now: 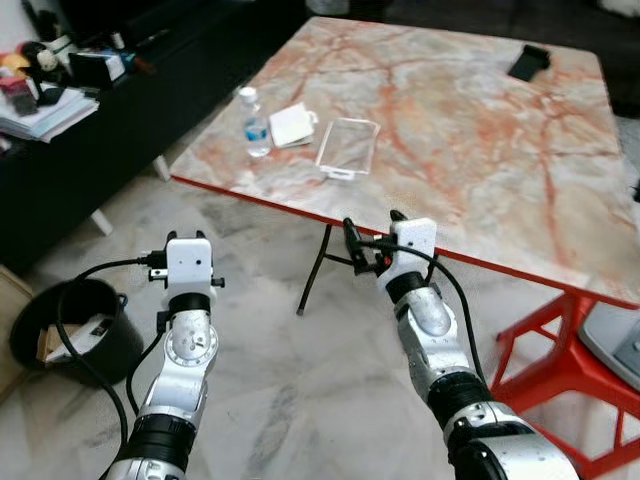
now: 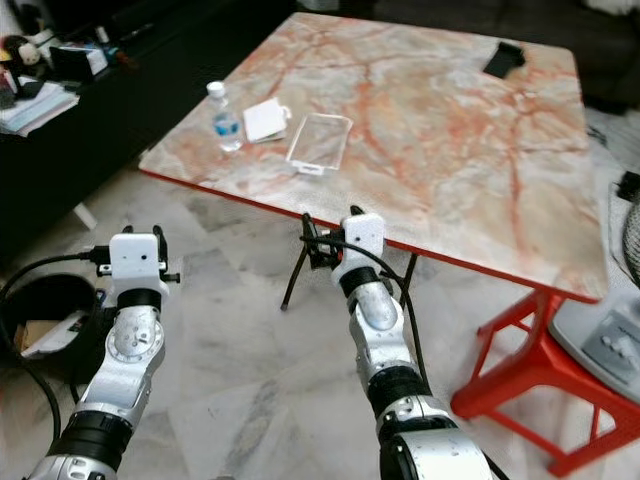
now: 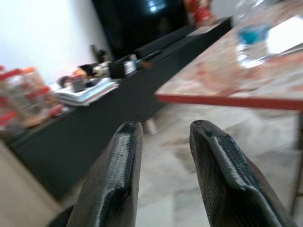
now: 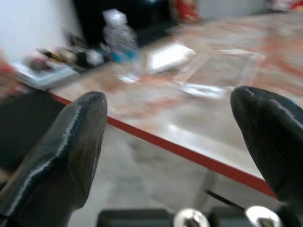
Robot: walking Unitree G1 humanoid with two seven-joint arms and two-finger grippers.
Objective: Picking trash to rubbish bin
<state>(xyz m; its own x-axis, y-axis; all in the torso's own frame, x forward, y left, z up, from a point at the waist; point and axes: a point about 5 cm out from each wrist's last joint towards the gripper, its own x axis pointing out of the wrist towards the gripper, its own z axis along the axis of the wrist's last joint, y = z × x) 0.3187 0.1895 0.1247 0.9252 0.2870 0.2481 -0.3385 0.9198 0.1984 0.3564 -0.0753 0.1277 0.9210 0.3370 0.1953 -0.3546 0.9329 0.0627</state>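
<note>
Marble-topped table (image 1: pixel 480 150) with red edge and black legs, on a pale marble floor. On its near left corner stand a water bottle (image 1: pixel 256 122), a white packet (image 1: pixel 291 125) and a clear plastic tray (image 1: pixel 347 147). My right gripper (image 1: pixel 372 238), fingers spread wide, hovers just before the table edge; my left gripper (image 3: pixel 163 156), fingers narrowly parted, hangs over the floor. Black rubbish bin (image 1: pixel 75 330) sits at far left.

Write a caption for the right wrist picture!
Open right gripper faces the marble table, with water bottle and clear tray.
</note>
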